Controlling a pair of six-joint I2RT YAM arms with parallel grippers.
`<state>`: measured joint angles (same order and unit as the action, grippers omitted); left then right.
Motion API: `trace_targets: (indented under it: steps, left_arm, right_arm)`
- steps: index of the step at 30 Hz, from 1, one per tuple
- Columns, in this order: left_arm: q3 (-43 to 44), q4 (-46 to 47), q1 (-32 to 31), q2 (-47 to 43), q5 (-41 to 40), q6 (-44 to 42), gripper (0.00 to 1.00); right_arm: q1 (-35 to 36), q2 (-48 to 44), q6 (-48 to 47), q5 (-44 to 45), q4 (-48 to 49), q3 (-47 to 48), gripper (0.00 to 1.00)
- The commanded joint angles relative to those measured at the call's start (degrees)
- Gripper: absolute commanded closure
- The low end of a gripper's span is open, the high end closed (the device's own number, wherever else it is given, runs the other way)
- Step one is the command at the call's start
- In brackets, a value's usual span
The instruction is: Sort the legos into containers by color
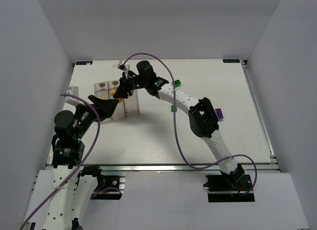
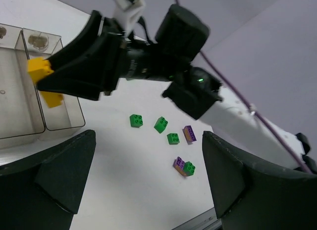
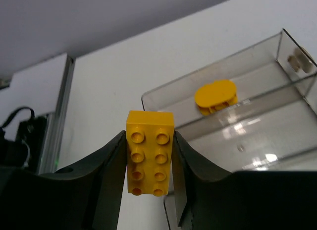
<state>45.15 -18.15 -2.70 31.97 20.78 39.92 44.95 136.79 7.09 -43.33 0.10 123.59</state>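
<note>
- The right claw (image 3: 148, 141) is clamped on a yellow lego (image 3: 148, 163). One finger presses each long side, and the studs face the wrist camera.
- The held brick hangs above the containers (image 1: 131, 111), over their middle part and close to a dividing wall. Which compartment lies under it cannot be told.
- A flat yellow oval piece (image 3: 215, 96) lies on the floor of one compartment, close to the held brick.
- Small beige tabs (image 1: 101, 85) sit at the far end of the tray.
- The left claw (image 1: 106, 107) hovers at the near left end of the tray with its jaws spread wide and nothing between them.
- Loose bricks lie on the white table (image 1: 237, 141) to the right of the tray. Three green legos (image 2: 136, 120) sit close together, a purple-topped lego (image 2: 189, 134) lies just beside them, and a purple and green pair (image 2: 183, 166) lies a little nearer.
</note>
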Motion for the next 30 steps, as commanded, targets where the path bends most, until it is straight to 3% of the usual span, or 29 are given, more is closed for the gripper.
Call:
trace_targets:
  steps: [1, 10, 16, 19, 24, 25, 26, 29, 30]
  left_arm:
    - [3.46, -4.86, 0.41, -3.3, -2.14, 0.16, 0.03]
    - [6.88, -14.8, 0.94, -9.2, -4.78, 2.27, 0.03]
    - [10.57, -21.04, 0.94, -8.77, -4.6, 1.39, 0.03]
    - [11.28, -21.75, 0.94, -8.15, -4.34, 1.12, 0.02]
    - [10.32, -20.52, 0.94, -8.06, -3.2, 1.3, 0.02]
    - [10.14, -20.35, 0.94, -7.89, -2.76, 1.39, 0.02]
    - [9.96, -20.08, 0.94, -7.62, -2.58, 1.65, 0.02]
    - [9.87, -19.55, 0.94, -7.01, -2.05, 1.56, 0.02]
    - [10.05, -19.38, 0.94, -6.92, -1.97, 1.65, 0.02]
  right_arm:
    - [2.16, 2.59, 16.36, 3.67, 19.03, 4.38, 1.0]
    - [9.81, 8.84, 9.7, 20.73, 26.17, 6.66, 0.95]
    - [12.09, 14.73, 6.97, 27.67, 27.32, 11.49, 0.89]
    - [12.44, 15.7, 5.3, 30.49, 27.76, 11.59, 0.82]
    - [11.83, 15.96, 2.76, 31.2, 27.59, 10.36, 0.8]
    - [11.92, 15.96, 2.66, 31.12, 27.5, 10.18, 0.76]
    - [11.83, 15.96, 2.49, 30.68, 27.41, 9.92, 0.61]
    - [11.65, 15.0, 1.34, 29.01, 28.29, 8.34, 0.37]
    - [11.74, 14.21, 1.26, 28.14, 29.16, 7.72, 0.34]
